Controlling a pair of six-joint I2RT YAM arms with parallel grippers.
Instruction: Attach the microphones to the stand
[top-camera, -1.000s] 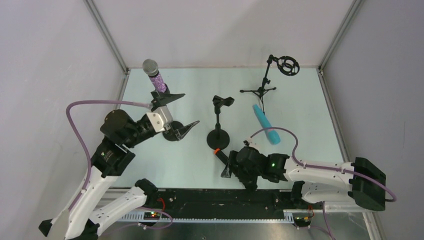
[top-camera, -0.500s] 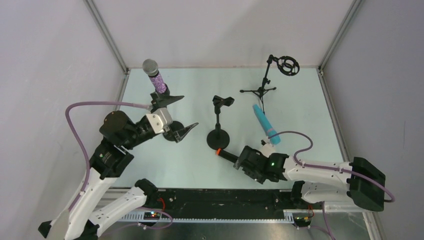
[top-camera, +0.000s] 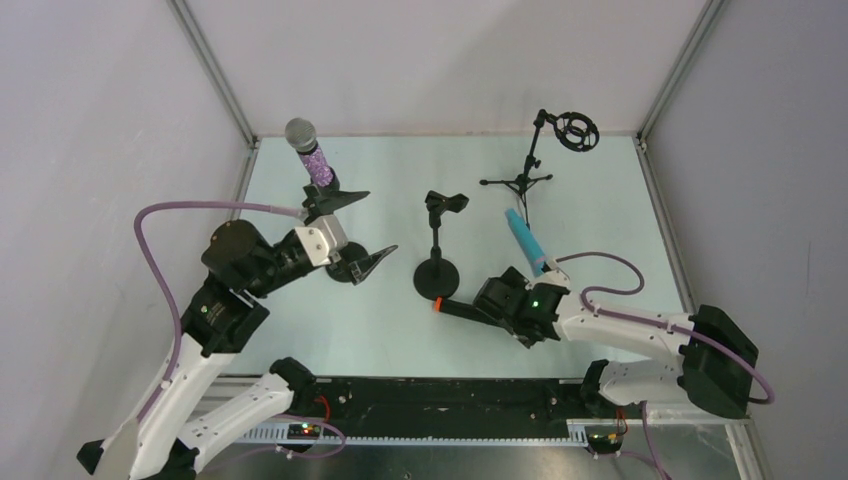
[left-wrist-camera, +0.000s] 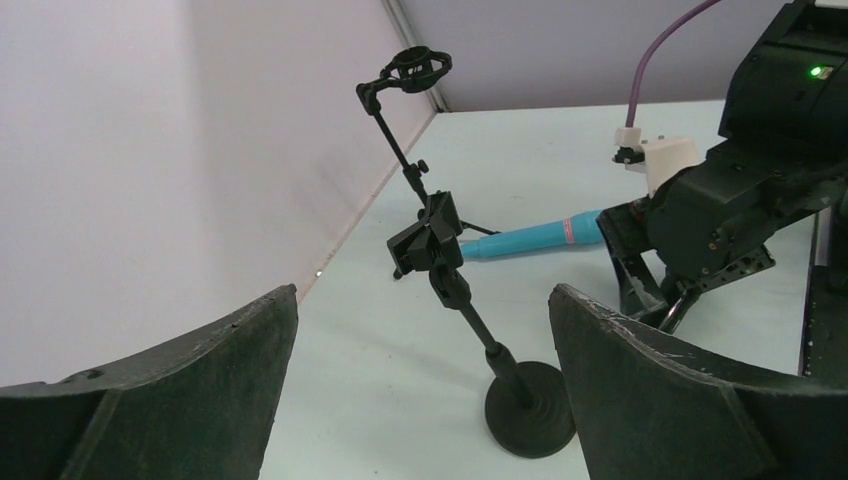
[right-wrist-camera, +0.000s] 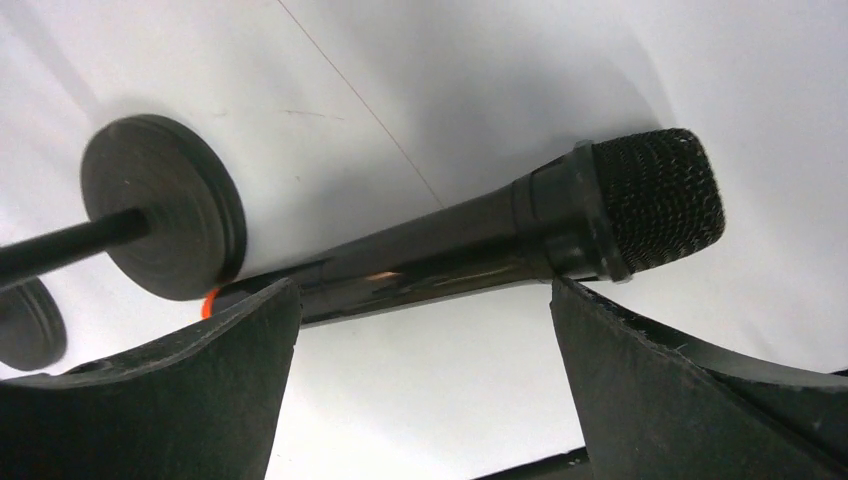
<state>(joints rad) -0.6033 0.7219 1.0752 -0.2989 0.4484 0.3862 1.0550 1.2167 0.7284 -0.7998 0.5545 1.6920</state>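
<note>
The black microphone (top-camera: 455, 308) with the orange end (top-camera: 436, 303) lies on the table, its orange end against the round base of the middle stand (top-camera: 437, 277). My right gripper (top-camera: 478, 308) is open above it. In the right wrist view the microphone (right-wrist-camera: 450, 255) lies across just beyond my open right gripper (right-wrist-camera: 422, 292). The teal microphone (top-camera: 524, 241) lies flat behind my right wrist. The purple glittery microphone (top-camera: 312, 155) stands tilted, head up, on a stand mostly hidden by my open, empty left gripper (top-camera: 356, 231).
The middle stand's empty clip (top-camera: 446, 203) shows in the left wrist view (left-wrist-camera: 428, 245) between my left fingers. A tripod stand (top-camera: 517, 182) with a ring mount (top-camera: 576, 131) stands at the back right. Grey walls enclose the table.
My right gripper has swung round and moved away from the near edge, so it now points left along the black microphone. The left arm has not moved.
</note>
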